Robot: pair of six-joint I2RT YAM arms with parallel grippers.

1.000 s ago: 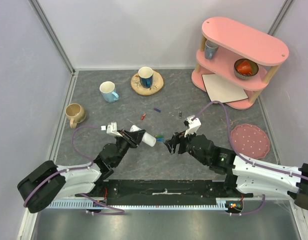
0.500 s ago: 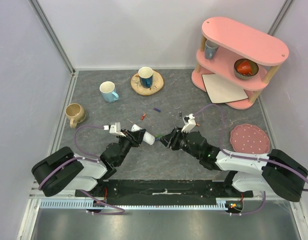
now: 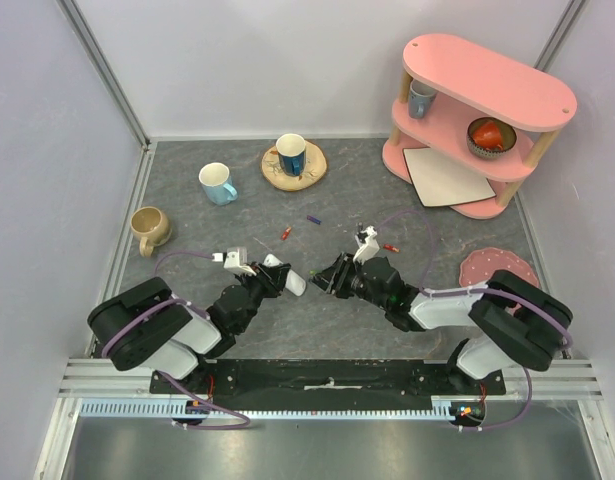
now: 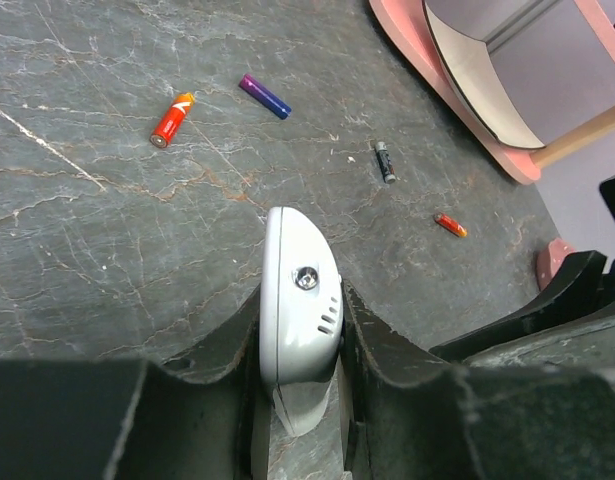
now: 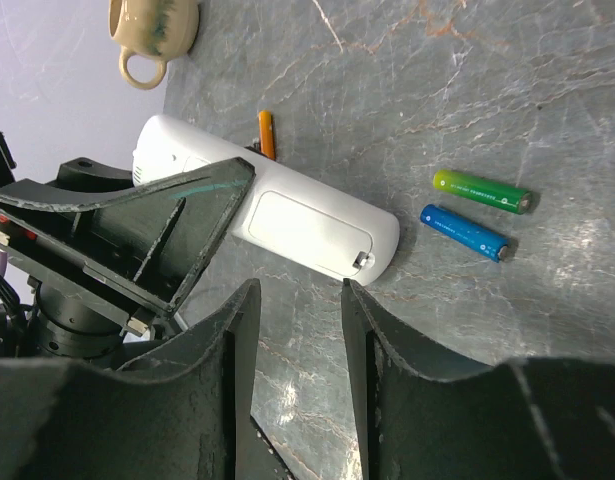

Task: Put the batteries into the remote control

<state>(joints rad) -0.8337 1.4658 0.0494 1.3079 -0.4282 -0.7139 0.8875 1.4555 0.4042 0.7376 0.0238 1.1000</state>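
Top external, left pincer (image 3: 275, 274) low, clamping remote (image 3: 295, 284)

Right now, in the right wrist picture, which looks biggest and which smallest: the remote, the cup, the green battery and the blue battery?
1. the remote, clearly the largest
2. the cup, though the picture's top edge cuts it off
3. the green battery and the blue battery look about the same, so no ranking between them

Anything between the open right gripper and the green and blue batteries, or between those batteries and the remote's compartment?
Nothing lies between the right gripper and the green battery or blue battery, only table surface. But the remote control, clamped in the left gripper, seems to have its back cover shut, closing off the compartment.
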